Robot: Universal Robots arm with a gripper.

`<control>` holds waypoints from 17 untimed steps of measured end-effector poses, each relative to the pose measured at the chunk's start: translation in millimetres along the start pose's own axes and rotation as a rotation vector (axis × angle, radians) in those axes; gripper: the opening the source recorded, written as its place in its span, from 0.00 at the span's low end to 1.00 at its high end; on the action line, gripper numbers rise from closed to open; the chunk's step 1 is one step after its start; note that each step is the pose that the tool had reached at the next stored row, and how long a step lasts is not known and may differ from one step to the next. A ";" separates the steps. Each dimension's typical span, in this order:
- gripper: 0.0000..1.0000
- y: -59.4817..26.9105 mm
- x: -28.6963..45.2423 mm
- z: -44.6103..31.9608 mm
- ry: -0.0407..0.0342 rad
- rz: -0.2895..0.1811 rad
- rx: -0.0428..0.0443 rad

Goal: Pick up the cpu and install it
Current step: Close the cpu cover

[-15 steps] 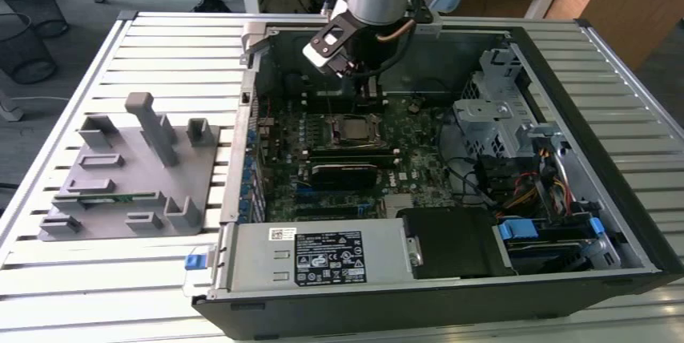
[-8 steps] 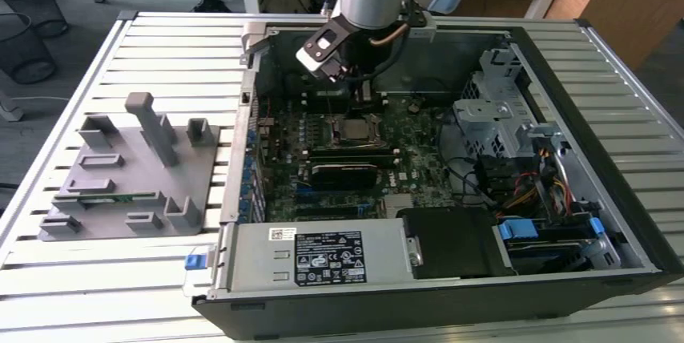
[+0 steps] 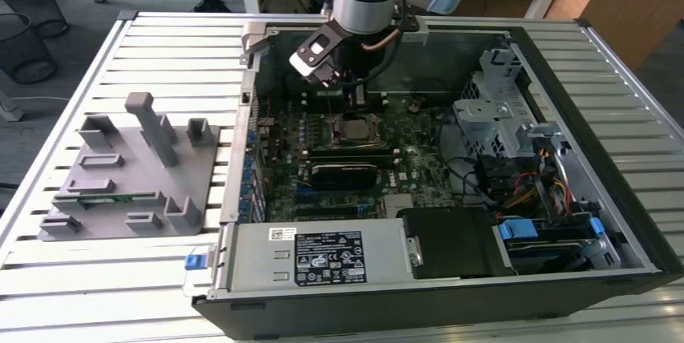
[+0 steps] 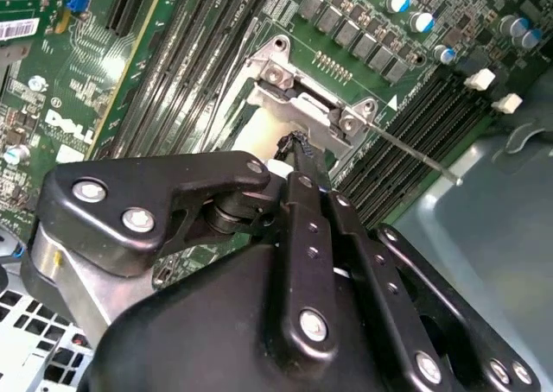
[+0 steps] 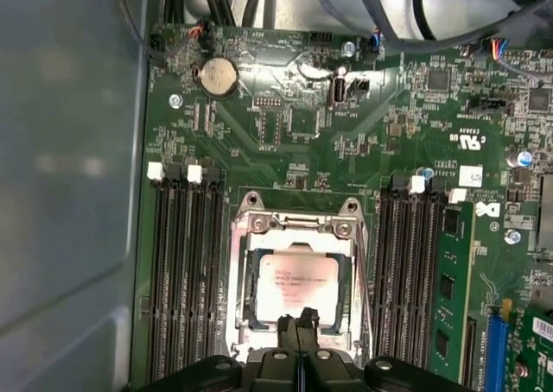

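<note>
Silver cpu (image 5: 298, 280), faintly printed, sits in socket (image 5: 298, 226) beneath closed claw (image 5: 298, 323).

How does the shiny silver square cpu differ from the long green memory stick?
The silver cpu is square; the green memory stick is long and narrow. The cpu lies flat in its socket frame; the stick stands on its edge. Both are on the motherboard.

The cpu (image 5: 298, 280) is shiny silver, the board (image 5: 285, 133) green, the hand (image 5: 298, 321) black, the bench (image 3: 160, 38) pale grey and slatted, the tray (image 3: 118, 187) plain grey.
</note>
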State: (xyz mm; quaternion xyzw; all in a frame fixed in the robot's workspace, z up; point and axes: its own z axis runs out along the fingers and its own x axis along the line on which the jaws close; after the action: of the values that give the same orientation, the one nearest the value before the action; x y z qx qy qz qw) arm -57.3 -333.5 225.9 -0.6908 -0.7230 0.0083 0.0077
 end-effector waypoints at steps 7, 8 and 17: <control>0.12 -5.5 0.3 6.3 0.0001 0.000 0.0000; 0.12 -6.2 0.3 7.1 0.0000 0.000 0.0000; 0.12 -10.6 0.5 14.8 0.0001 0.000 -0.0001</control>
State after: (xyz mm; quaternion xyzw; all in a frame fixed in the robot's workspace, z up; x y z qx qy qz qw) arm -68.3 -333.5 211.3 -0.6907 -0.7230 0.0082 0.0077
